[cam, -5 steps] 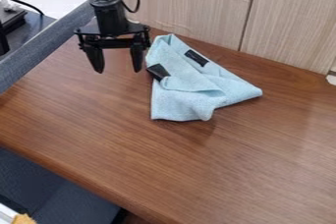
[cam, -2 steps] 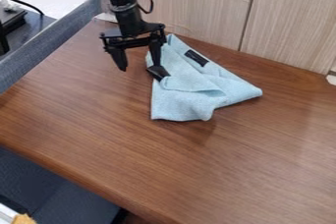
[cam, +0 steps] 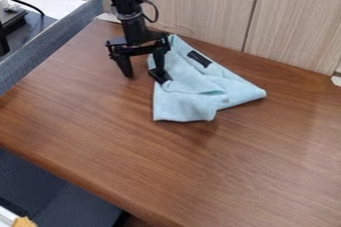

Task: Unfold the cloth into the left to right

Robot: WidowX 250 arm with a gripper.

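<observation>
The gripper (cam: 144,74) hangs at the cloth's left side, open, its two fingers spread apart. Its right finger is over the cloth's left edge, by the black tag there; whether it presses on the cloth I cannot tell. Its left finger is over bare wood. The light blue cloth (cam: 193,96) lies folded and rumpled on the brown table (cam: 133,141), with one point toward the back wall and another toward the right. A second black tag lies on its upper part.
A pale wood-grain panel (cam: 200,7) stands along the table's back edge. A grey fabric-covered divider (cam: 53,42) runs along the left edge. Below the table's front left edge is a dark blue surface (cam: 47,191).
From left of the cloth, the gripper has moved right to the cloth's left edge, then slightly lower. The cloth lies nearly as before.
</observation>
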